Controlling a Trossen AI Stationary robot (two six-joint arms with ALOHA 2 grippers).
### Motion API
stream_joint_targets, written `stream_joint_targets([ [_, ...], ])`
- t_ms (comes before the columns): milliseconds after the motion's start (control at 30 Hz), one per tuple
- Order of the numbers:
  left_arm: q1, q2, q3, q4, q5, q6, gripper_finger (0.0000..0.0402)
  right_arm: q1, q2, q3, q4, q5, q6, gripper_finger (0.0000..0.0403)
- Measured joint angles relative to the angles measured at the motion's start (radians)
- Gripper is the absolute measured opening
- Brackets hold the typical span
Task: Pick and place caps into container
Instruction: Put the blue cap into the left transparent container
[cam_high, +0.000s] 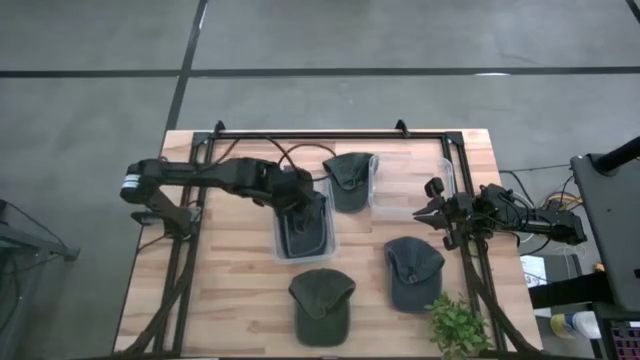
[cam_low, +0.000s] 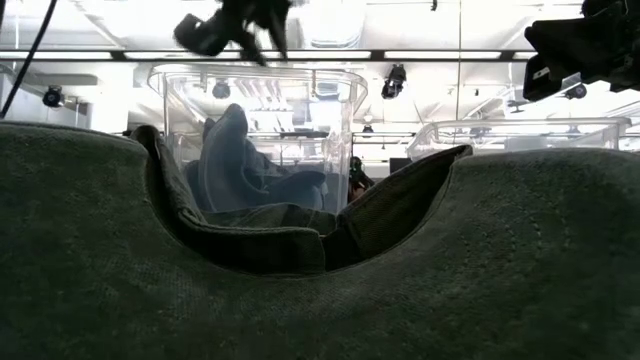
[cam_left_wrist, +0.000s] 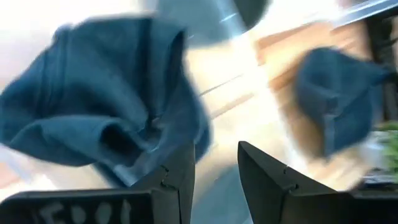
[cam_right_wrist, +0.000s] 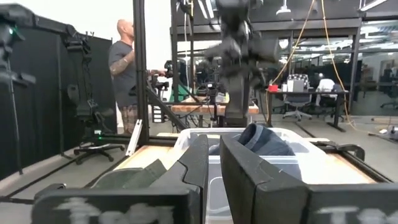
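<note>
Left arm: reaches in from the left of the high view; left gripper sits above the clear container at centre frame, fingers parted, nothing between them.
Slate-blue cap: crumpled inside that container.
Olive cap: on bare wood, lower centre.
Second olive cap: upper centre, lying between the two clear bins.
Second slate-blue cap: lower right of centre, on the table.
Right gripper: right of centre, beside an empty bin, fingers narrowly apart, empty.
Plant: lower right corner.
</note>
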Motion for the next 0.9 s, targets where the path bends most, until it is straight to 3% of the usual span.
stream_joint_targets([
  [267, -0.052, -0.011, 0.153, -0.037, -0.127, 0.032, 0.0114, 0.000, 0.000, 0.000, 0.000, 0.000, -0.047, 0.0038],
  [467, -0.191, -0.013, 0.159, -0.036, -0.208, -0.112, 0.0114, 0.000, 0.000, 0.000, 0.000, 0.000, -0.047, 0.0038],
  [600, -0.304, -0.013, 0.154, -0.037, -0.322, -0.240, 0.0114, 0.000, 0.000, 0.000, 0.000, 0.000, -0.037, 0.0038],
  [767, -0.447, -0.013, 0.153, -0.037, -0.543, -0.328, 0.0114, 0.000, 0.000, 0.000, 0.000, -0.001, 0.165, 0.0038],
  [900, -0.531, -0.012, 0.152, -0.037, -0.616, -0.330, 0.0114, 0.000, 0.000, 0.000, 0.001, -0.004, 0.329, 0.0038],
])
